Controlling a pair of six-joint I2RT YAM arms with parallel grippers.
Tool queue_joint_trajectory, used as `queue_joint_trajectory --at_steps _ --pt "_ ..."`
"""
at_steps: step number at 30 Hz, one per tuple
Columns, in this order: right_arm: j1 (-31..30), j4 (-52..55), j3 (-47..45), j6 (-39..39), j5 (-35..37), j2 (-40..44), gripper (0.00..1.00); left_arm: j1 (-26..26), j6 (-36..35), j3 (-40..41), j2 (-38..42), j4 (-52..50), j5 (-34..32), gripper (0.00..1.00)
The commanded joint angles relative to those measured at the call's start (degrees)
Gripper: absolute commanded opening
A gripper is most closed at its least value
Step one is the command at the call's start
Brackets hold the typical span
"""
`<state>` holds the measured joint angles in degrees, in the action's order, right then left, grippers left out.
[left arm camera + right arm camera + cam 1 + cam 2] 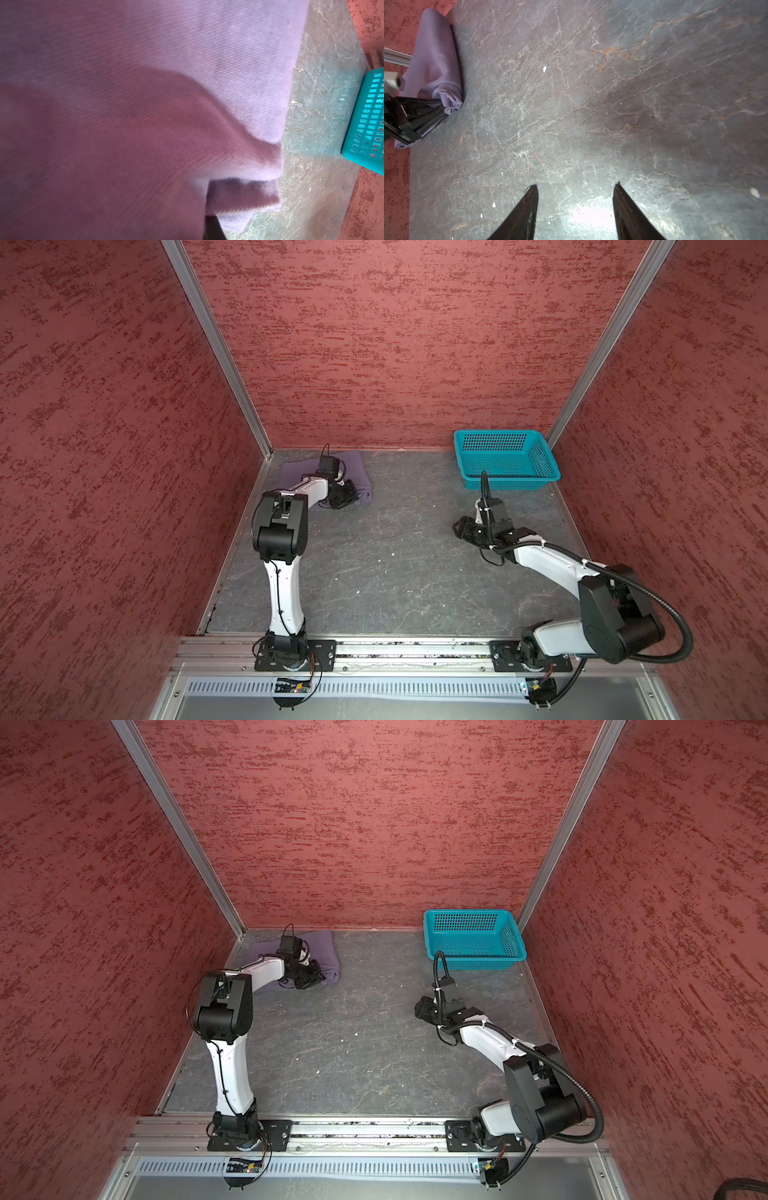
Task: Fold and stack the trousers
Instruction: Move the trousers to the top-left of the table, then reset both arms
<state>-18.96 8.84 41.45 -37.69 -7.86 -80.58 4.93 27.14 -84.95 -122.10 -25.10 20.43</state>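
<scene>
Two grippers are working well apart: the left gripper (442, 105) is pinching a corner of the folded trousers (354, 464) lying in the table's (395, 572) far left corner (basket (509, 483) far right), while the right gripper (576, 185) is hovering with jaws apart.

trousers (228, 62): soft twill cloth | basket (507, 483): plastic mesh | table (591, 104): veined, matt

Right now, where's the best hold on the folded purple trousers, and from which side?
The bunched near corner of the folded muted purple fabric trousers, towards the middle of the grey stone-look table, from that open side. Layers gather there in a roll; red textured walls close the far and left edges. The left end effector pinches that corner.
</scene>
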Motion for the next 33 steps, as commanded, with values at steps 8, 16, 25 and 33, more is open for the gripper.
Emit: queue_joint_trajectory --at_steps 8,16,25,33 --pt "0.8 -1.1 0.0 -0.2 0.2 0.0 0.58 -6.1 -1.7 1.8 -0.3 -2.4 -1.2 0.16" --pt "0.8 -1.1 1.7 -0.3 -0.6 -1.7 0.58 -6.5 -0.6 2.4 2.0 -2.1 -0.2 0.43" --pt "1.1 4.5 4.9 4.2 2.8 3.1 0.58 -5.0 2.3 6.8 17.3 -2.3 -0.6 0.56" --pt "1.3 11.1 8.6 12.1 12.8 15.1 0.59 -5.0 2.7 12.8 36.3 -2.9 -2.9 0.99"
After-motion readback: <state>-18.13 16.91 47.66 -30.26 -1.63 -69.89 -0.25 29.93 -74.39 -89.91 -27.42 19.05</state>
